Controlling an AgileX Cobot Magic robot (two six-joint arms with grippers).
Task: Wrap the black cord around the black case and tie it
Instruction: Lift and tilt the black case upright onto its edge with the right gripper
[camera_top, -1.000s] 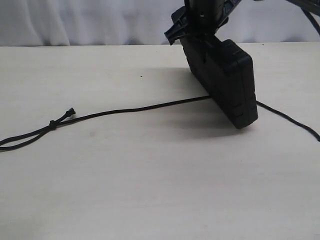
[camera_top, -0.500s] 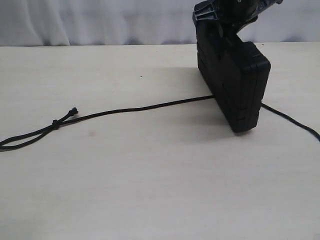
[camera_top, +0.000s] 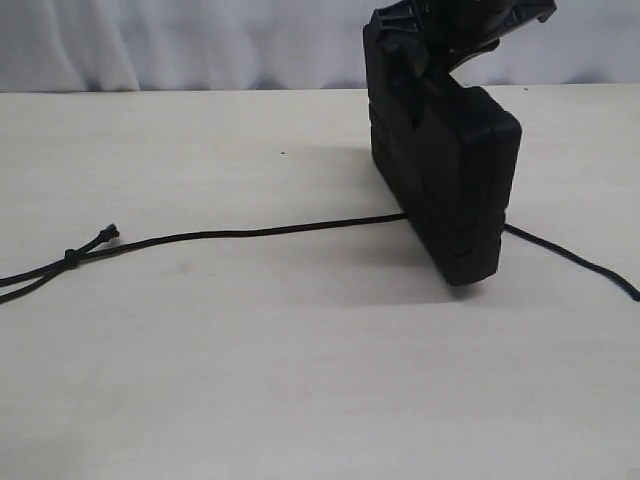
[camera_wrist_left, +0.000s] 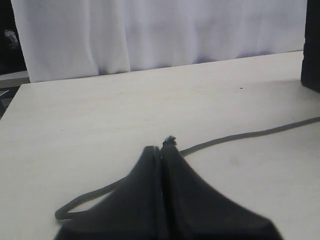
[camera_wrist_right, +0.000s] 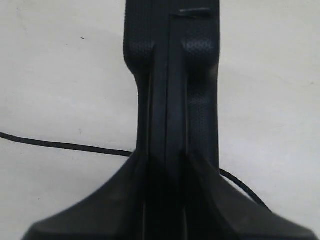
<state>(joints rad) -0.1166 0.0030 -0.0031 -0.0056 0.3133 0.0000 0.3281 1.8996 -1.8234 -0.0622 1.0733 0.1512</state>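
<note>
The left gripper (camera_wrist_left: 161, 148) has its fingers pressed together above the black cord (camera_top: 250, 231), which lies across the pale table (camera_top: 300, 380) and passes under or behind the upright black case (camera_top: 445, 190). The right gripper (camera_wrist_right: 169, 55) clamps this case from above.

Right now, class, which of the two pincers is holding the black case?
The right pincer: it clamps the upright black case by its top. The left pincer is shut above the black cord, apart from the case.
</note>
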